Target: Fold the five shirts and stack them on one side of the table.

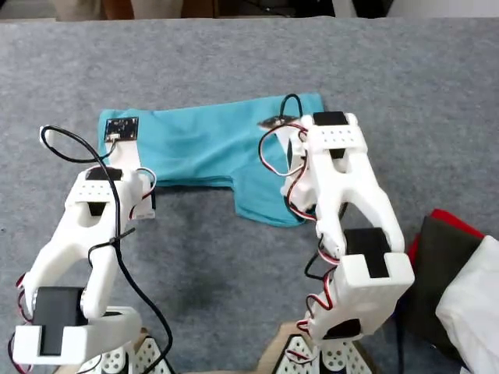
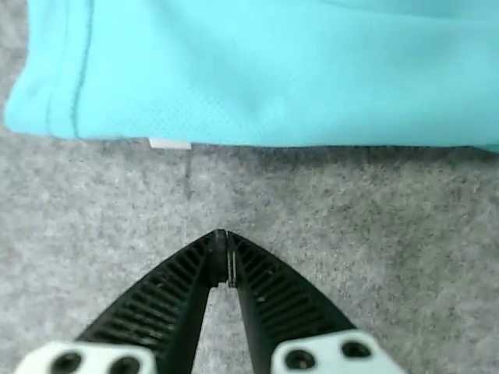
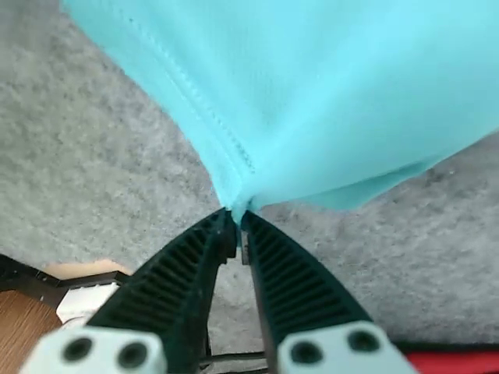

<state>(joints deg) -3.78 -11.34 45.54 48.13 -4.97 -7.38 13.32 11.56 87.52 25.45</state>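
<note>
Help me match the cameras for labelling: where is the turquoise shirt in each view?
High view: turquoise fabric shirt spread across mid-table.
Left wrist view: shirt lies beyond the shut left gripper, not touching it.
Right wrist view: shirt's hem is pinched in the right gripper.
Shared landmark: the grey felt table cover under it.

The table [image 1: 234,257] wears a grey, felt-like cover with a fine mottled nap, running from edge to edge. Its far edge lies at 12 o'clock. Beyond it is a narrow strip of room, with a brown wooden piece [image 1: 117,8] at 11 o'clock and darker shapes toward 1 o'clock, too cropped to name. At 6 o'clock a pale wooden board [image 1: 269,360] lies on the cover. The light is even and the shadows soft.
</note>
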